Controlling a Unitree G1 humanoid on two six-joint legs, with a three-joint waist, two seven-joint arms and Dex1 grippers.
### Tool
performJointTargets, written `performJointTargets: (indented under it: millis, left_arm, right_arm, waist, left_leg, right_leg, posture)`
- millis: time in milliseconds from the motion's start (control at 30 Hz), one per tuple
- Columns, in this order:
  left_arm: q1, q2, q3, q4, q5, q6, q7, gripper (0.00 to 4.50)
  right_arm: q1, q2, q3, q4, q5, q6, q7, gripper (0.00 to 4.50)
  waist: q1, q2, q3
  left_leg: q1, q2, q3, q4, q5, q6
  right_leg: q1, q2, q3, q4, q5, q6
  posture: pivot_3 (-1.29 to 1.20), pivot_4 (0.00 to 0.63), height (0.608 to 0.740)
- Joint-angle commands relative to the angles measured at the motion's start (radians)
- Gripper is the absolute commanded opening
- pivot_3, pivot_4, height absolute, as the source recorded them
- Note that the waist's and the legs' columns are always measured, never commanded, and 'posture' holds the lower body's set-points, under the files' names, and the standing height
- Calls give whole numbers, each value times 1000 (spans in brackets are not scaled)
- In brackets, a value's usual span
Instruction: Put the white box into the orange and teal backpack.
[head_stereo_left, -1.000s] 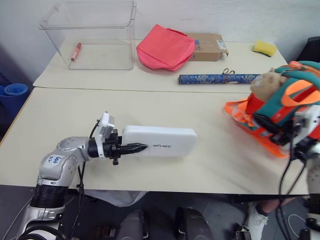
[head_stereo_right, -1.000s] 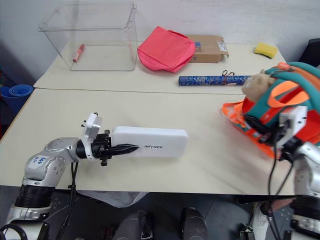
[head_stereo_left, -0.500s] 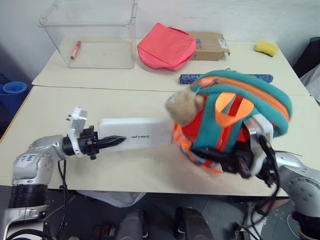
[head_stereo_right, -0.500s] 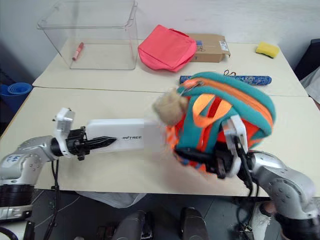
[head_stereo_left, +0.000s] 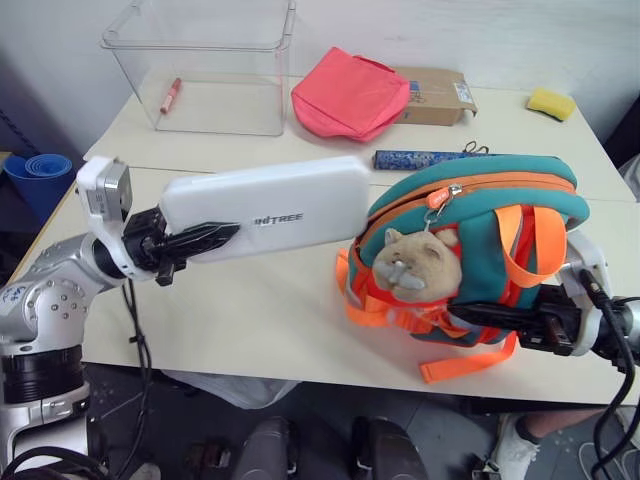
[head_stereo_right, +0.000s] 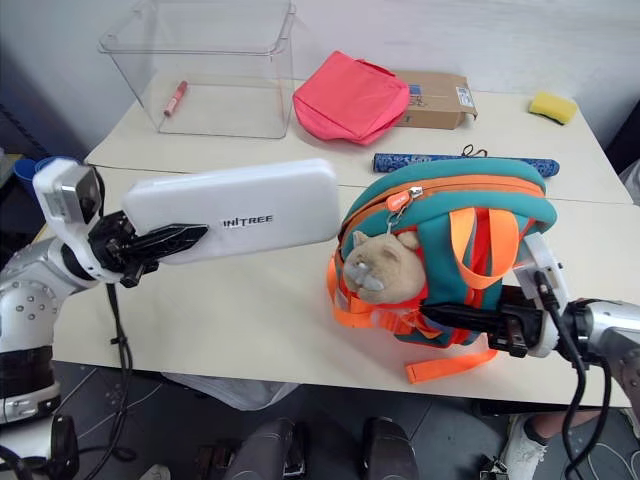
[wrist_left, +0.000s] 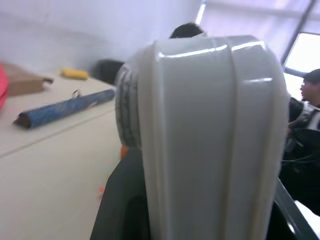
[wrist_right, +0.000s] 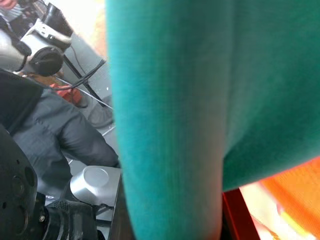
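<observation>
Left claw (head_stereo_left: 215, 237) grips white box (head_stereo_left: 265, 205); wrist view adds bystanders.

The box (head_stereo_left: 262, 205) is plain white with small dark lettering on top. The backpack (head_stereo_left: 478, 255) has a teal top and sides, an orange front panel, orange straps and zip edging, and a beige plush head (head_stereo_left: 415, 265) on its front. The bag (head_stereo_left: 350, 95) is pink-red. The carton (head_stereo_left: 435, 95) is brown with a white label. The roll (head_stereo_left: 420, 158) is blue with a fine pattern. The sponge (head_stereo_left: 552, 102) is yellow. The bin (head_stereo_left: 200, 65) is clear, with a red marker (head_stereo_left: 171, 95) inside. The table (head_stereo_left: 260, 310) is cream.
</observation>
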Motion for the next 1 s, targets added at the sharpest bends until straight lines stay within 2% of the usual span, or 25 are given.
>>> performJointTargets:
  millis: [33, 267, 367, 467, 533, 700, 767, 900, 1000]
  left_arm:
    - [-41, -8, -32, -19, -3, -21, -7, 1263]
    - [-174, -88, -169, 119, 175, -183, -16, 1263]
    - [-215, -77, -321, 111, 355, -324, -65, 1263]
    - [-304, -126, -382, 53, 336, -240, -36, 1263]
    - [-360, -164, -430, 67, 374, -222, -3, 1263]
    - [-486, -337, -580, 239, 554, -261, 117, 1263]
    - [-501, -392, -596, 285, 592, -287, 145, 1263]
    - [-513, -561, -639, 395, 638, -369, 185, 1263]
    - [-506, -607, -631, 442, 673, -456, 189, 1263]
  right_arm:
    - [-10, 15, -3, -36, 7, -10, -5, 12]
    - [-17, 25, 6, -44, 8, -4, -18, 12]
    - [-6, 27, -2, -47, 8, -7, -22, 12]
    - [3, 21, -14, -41, 5, -10, -19, 12]
    - [4, 15, -17, -31, -3, -14, -10, 12]
    - [-14, 27, 3, -20, -24, -28, -6, 12]
    - [-11, 34, 8, -21, -31, -37, -5, 12]
    - [-11, 35, 32, -29, -78, -71, 10, 12]
    - [-18, 38, 25, -23, -94, -88, 5, 12]
  waist:
    - [-3, 0, 0]
    - [2, -1, 0]
    - [4, -1, 0]
    - [8, -1, 1]
    - [6, -1, 1]
    - [6, -2, 1]
    - [6, -2, 1]
    - [4, -2, 1]
    - [6, -2, 1]
  left_leg:
    - [0, 0, 1, 0, 0, 0]
    - [0, -1, 1, 1, 2, 2]
    - [0, 0, 1, 1, 2, 1]
    - [-1, -1, 0, 1, 2, 1]
    - [-3, -1, 0, 2, 2, 2]
    - [-3, -3, 0, 2, 3, 5]
    - [-3, -3, 0, 3, 4, 5]
    - [-3, -3, 0, 3, 4, 5]
    - [-4, -3, -1, 4, 4, 5]
  right_leg:
    - [0, 1, 0, 1, 0, 0]
    - [0, 3, 1, -3, 0, 1]
    - [0, 2, 1, -3, 1, 1]
    - [0, 3, 0, -2, 1, 1]
    - [0, 3, 0, -2, 2, 3]
    - [1, 4, -1, -2, 2, 4]
    - [1, 4, -1, -3, 2, 4]
    - [0, 3, -1, -3, 2, 4]
    - [0, 3, -2, -4, 2, 4]
  posture:
    - [0, 150, 740]
    - [0, 150, 740]
    - [0, 150, 740]
    - [0, 150, 740]
    - [0, 150, 740]
    - [0, 150, 740]
    - [0, 150, 740]
    - [0, 150, 740]
    - [0, 150, 740]
